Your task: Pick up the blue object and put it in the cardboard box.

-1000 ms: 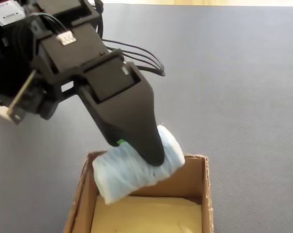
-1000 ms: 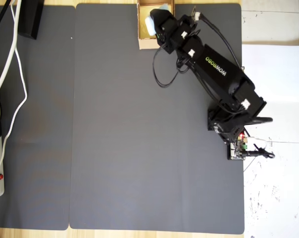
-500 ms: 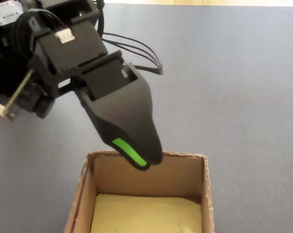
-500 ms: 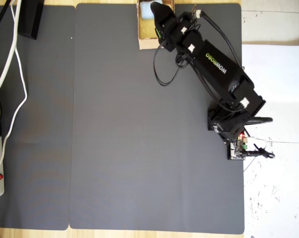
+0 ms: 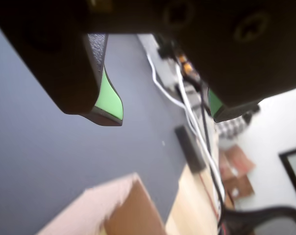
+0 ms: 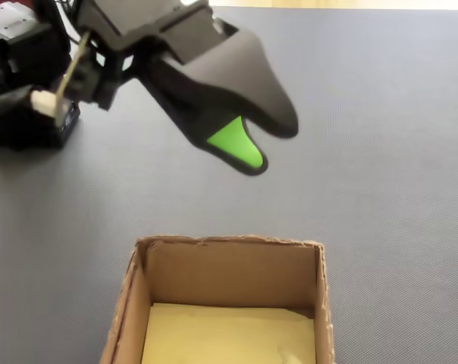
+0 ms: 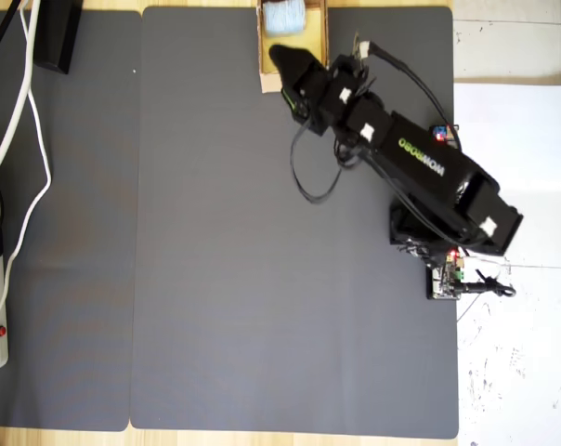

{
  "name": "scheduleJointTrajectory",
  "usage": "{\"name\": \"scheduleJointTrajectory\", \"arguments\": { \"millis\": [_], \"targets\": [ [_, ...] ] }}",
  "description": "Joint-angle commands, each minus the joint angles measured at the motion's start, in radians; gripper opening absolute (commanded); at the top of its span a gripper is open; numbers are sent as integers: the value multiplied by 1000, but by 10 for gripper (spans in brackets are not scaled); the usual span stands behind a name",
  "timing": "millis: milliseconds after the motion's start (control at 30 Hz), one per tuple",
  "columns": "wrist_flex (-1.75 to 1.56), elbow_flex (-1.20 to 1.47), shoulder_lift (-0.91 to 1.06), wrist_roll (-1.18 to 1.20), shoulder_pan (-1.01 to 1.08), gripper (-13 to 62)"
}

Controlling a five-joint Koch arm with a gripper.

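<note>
One blue object (image 7: pixel 284 16) boxed, beyond the parted gripper (image 7: pixel 279 58)

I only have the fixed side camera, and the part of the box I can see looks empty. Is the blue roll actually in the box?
Observer: Yes. In the overhead view the blue object lies inside the cardboard box, at the end away from the arm's base.
Operator: Is the claw holding anything?
Observer: No. In the wrist view the claw is open, with a wide gap between its green pads and nothing in it.
Operator: Where is the claw relative to the roll?
Observer: In the overhead view it is over the box's end nearer the arm's base, apart from the blue object.
</note>
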Motion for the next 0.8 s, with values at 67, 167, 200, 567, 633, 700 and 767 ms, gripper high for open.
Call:
{"name": "scheduleJointTrajectory", "arguments": {
  "millis": [67, 167, 200, 567, 633, 700, 767],
  "targets": [
    [-149, 38, 141, 75, -144, 345],
    [-147, 87, 202, 69, -250, 345],
    [-147, 106, 221, 67, -285, 345],
    [-183, 471, 472, 72, -492, 345],
    [-183, 535, 515, 75, -500, 345],
    [-183, 583, 548, 75, -508, 345],
    [-183, 621, 555, 74, -520, 346]
  ]
}}
